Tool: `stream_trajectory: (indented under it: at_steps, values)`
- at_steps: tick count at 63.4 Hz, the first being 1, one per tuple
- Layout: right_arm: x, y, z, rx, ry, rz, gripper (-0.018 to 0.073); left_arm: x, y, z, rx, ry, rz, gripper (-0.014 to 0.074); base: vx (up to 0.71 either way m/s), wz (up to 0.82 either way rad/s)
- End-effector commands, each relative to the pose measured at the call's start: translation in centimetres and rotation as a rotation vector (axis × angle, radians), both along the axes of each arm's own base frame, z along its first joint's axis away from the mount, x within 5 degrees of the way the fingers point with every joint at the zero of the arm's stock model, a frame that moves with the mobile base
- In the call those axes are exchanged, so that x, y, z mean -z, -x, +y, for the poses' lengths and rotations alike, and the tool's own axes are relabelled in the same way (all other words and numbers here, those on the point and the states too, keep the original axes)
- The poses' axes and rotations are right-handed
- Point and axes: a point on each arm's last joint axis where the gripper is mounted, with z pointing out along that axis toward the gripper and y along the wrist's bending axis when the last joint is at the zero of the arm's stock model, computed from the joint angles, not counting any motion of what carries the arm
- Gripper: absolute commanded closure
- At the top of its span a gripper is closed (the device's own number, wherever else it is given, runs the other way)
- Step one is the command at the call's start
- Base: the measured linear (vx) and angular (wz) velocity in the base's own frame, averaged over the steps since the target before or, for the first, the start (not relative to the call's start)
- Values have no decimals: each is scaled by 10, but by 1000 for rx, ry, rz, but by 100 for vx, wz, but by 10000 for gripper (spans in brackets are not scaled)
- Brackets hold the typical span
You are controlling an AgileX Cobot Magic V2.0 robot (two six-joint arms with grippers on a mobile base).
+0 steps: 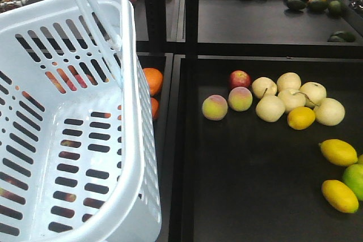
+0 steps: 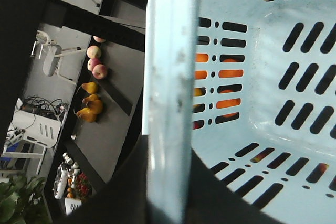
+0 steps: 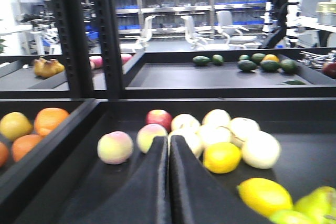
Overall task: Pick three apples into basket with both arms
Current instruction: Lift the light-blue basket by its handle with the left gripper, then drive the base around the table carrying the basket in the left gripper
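front view: the basket (image 1: 131, 117) hangs tilted at near left with nothing in it. red patches through its slots look like the apples (image 1: 63, 80) lying beneath, mostly hidden. picking has not begun, i judge.

left wrist view: the left gripper (image 2: 168, 198) seems clamped on the basket rim, its fingers dark and blurred.

right wrist view: the right gripper (image 3: 169, 182), fingers pressed together and empty, faces the fruit pile (image 3: 220, 137) on the right tray (image 3: 68, 198). next it must open and reach a dark red apple.
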Motion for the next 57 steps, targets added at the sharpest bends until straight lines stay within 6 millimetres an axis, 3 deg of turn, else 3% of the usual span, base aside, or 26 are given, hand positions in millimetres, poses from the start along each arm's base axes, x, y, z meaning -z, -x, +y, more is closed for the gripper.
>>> stream_trajectory:
  at_steps: [1, 57]
  values:
    - [-3, 0, 0, 5, 9, -64, 568, -14, 4, 6, -8, 62, -78, 603, -5, 26]
    - [-3, 0, 0, 5, 9, -64, 568, -14, 4, 6, -8, 62, -78, 603, -7, 52]
